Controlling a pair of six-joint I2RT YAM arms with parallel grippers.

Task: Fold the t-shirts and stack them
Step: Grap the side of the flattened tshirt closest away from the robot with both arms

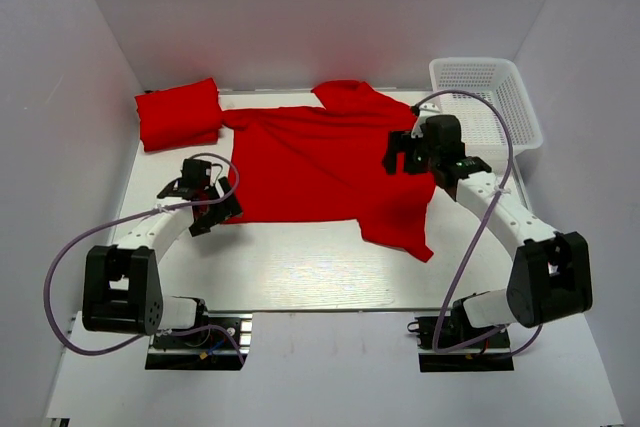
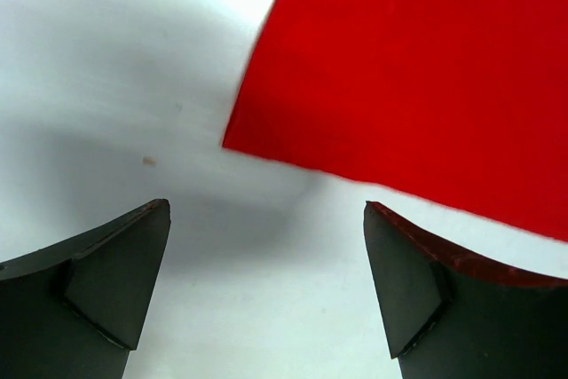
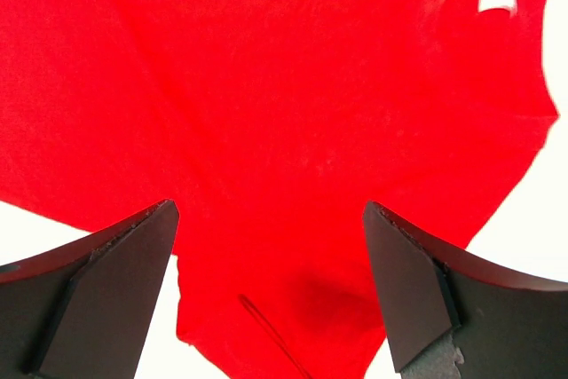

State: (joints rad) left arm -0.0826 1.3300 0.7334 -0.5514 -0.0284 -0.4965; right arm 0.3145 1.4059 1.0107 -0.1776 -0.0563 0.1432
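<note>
top external is showing the bright red cloth t-shirt (image 1: 320,162) lying spread centrally, a folded red t-shirt (image 1: 178,112) at far left. left gripper (image 1: 215,209) and right gripper (image 1: 403,160) are hovering released, empty; probably best pinching opposite edges, lifting evenly.

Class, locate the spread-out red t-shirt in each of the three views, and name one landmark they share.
Top external: the spread-out t-shirt lies mid-table.
Left wrist: its corner fills the upper right.
Right wrist: the shirt fills most of the frame.
Shared landmark: the white table beside its edge.
</note>
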